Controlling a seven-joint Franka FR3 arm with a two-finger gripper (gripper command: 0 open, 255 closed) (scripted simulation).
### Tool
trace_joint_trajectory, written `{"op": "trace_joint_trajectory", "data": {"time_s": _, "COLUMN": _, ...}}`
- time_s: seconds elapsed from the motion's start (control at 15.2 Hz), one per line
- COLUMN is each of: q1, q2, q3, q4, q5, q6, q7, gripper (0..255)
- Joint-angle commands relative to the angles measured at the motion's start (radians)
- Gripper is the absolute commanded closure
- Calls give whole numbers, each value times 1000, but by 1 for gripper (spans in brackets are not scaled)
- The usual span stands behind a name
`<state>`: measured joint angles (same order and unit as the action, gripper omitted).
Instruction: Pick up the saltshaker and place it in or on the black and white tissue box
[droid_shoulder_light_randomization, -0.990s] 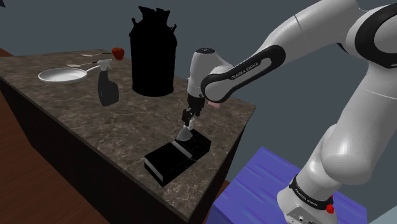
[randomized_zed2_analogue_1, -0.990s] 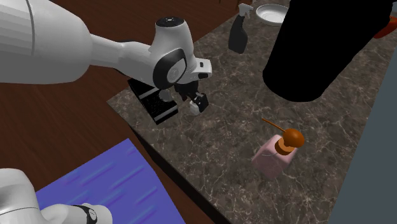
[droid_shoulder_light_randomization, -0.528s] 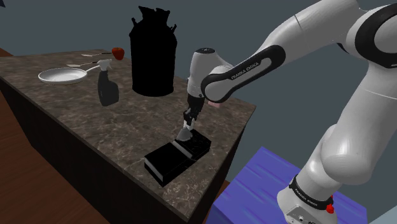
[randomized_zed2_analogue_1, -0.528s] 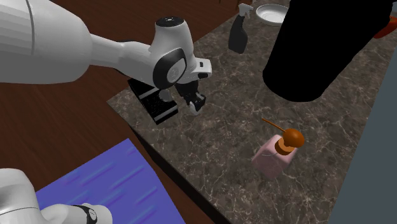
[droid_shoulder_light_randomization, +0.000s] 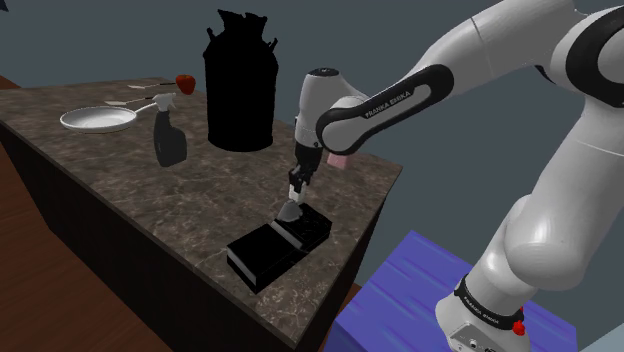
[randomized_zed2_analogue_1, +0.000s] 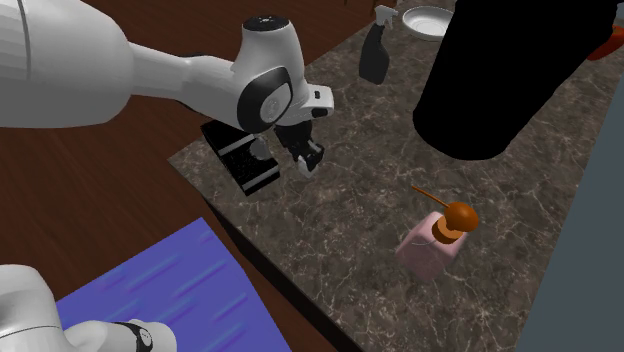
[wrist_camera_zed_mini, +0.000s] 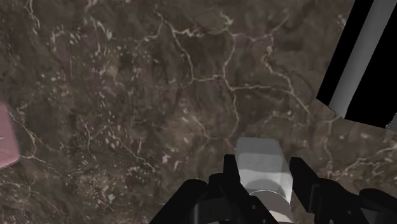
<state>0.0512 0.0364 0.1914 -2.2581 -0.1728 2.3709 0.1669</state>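
**Shoulder view.** Your gripper points down at the far end of the black and white tissue box, jaws drawn narrow around the pale saltshaker. Farther along the marbled counter stand a black milk can, a dark spray bottle and a white pan.

**Second exterior view.** The saltshaker sits in the gripper, just beside the tissue box. A pink soap dispenser stands well apart.

**Wrist view.** You see both fingers clasping the saltshaker over bare counter, with the tissue box near. You cannot tell whether the shaker touches the counter.
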Motion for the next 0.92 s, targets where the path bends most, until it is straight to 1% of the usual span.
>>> {"op": "trace_joint_trajectory", "data": {"time_s": 0.0, "q1": 0, "q2": -17, "q3": 1, "q4": 8, "q5": 9, "q6": -24, "q7": -8, "gripper": 255}}
{"op": "trace_joint_trajectory", "data": {"time_s": 0.86, "q1": 2, "q2": -102, "q3": 1, "q4": 96, "q5": 50, "q6": -193, "q7": -50, "gripper": 255}}
